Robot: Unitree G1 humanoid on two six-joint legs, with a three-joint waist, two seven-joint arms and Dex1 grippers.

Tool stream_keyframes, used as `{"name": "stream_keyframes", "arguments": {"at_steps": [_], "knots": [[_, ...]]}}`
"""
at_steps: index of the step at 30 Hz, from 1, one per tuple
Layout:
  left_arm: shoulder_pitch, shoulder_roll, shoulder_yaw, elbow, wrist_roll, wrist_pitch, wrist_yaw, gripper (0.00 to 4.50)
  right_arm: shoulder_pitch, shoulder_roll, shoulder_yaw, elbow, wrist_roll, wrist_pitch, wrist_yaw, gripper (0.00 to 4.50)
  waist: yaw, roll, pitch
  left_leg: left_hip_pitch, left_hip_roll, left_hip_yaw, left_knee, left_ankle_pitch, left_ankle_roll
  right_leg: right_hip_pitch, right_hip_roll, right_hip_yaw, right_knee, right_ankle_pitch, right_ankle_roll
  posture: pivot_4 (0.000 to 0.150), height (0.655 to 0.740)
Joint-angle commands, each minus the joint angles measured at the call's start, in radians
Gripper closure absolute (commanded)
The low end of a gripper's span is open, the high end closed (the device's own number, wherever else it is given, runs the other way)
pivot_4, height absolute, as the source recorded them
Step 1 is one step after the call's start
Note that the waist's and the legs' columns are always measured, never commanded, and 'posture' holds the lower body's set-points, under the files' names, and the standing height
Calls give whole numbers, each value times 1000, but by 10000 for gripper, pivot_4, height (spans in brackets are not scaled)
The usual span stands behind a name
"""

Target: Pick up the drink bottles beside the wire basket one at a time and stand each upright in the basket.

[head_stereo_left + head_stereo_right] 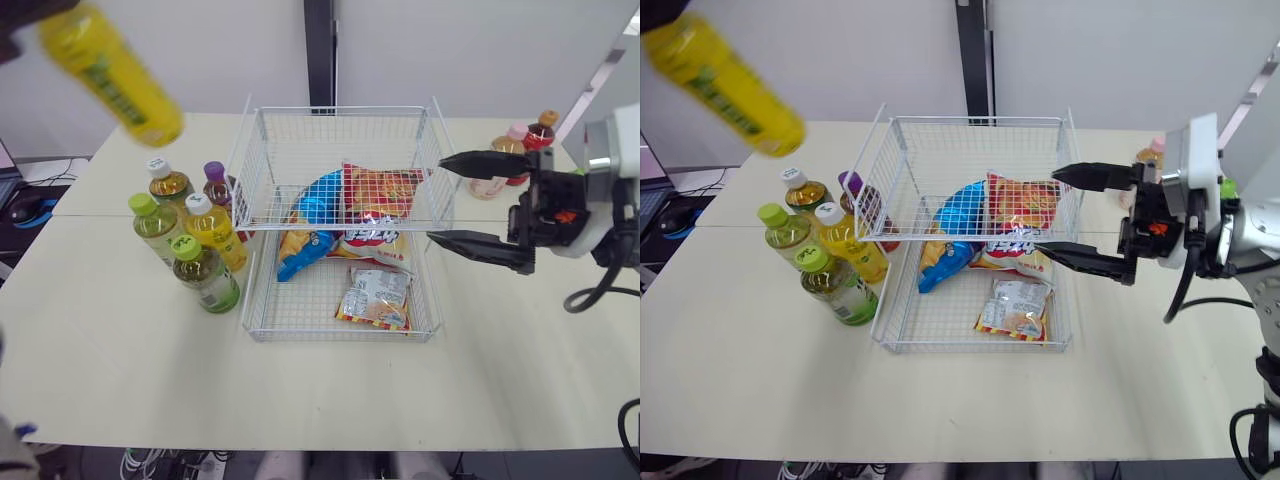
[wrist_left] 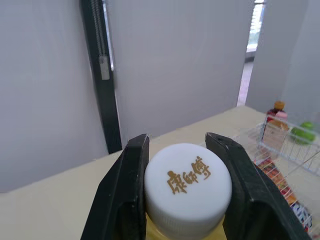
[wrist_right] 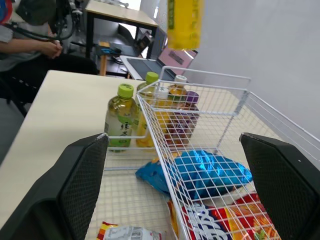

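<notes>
A yellow drink bottle (image 1: 110, 72) hangs tilted high over the table's far left corner. My left gripper (image 2: 177, 140) is shut on its white cap (image 2: 187, 182). Several more bottles (image 1: 190, 235) with green, white and purple caps stand upright just left of the white wire basket (image 1: 340, 110). My right gripper (image 1: 436, 200) hovers at the basket's right wall, open, with nothing between its fingers. In the right wrist view the held yellow bottle (image 3: 184, 22) hangs above the standing bottles (image 3: 121, 117).
The basket holds a blue snack bag (image 1: 315, 215), a red snack bag (image 1: 380, 200) and a small packet (image 1: 375, 297). More bottles (image 1: 520, 140) stand at the far right behind my right gripper. A seated person (image 3: 30, 45) and a laptop (image 3: 170, 57) lie beyond the table.
</notes>
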Motion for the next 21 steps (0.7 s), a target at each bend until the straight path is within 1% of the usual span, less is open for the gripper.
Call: {"name": "stream_keyframes", "arguments": {"at_steps": [1, 4, 8, 11, 15, 21], "knots": [[-170, -69, -79, 103, 103, -50, -87, 31117, 16, -14, -55, -54, 26, 1, -42, 0, -5, 0, 0, -1, 0, 1, 0, 0, 0, 0, -1, 1, -1, 0, 1, 1500, 7400], [-313, -236, -150, 218, 174, -102, -154, 31117, 42, -8, -86, -85, 37, 6, -99, 0, -10, -1, 1, -3, 0, 3, 1, 0, 0, -3, -1, 3, 0, 0, 1, 1500, 7400], [-385, -365, -175, 324, 249, -162, -204, 31117, 82, -9, -114, -121, 50, 11, -157, 0, -20, -1, 2, -6, 0, 3, 2, 0, 0, -6, -1, 2, 0, 0, 1, 1500, 7400], [-399, -462, -168, 390, 283, -215, -200, 31117, 105, 2, -130, -134, 32, 0, -215, 0, -30, -1, 2, -6, 0, 4, 2, 0, 0, -6, -1, 3, 0, 0, 1, 1500, 7400], [-388, -578, -159, 470, 336, -328, -170, 31117, 113, 10, -133, -129, -3, 0, -301, 0, -26, -2, 2, -6, 0, 3, 3, 0, 1, -6, -1, 2, 1, 0, 1, 1500, 7400], [-383, -692, -126, 585, 396, -466, -105, 31117, 132, 12, -126, -139, -10, 7, -365, 0, -26, -2, 2, -7, -1, 3, 4, 0, 1, -6, -2, 3, 1, 0, 1, 1500, 7400]]}}
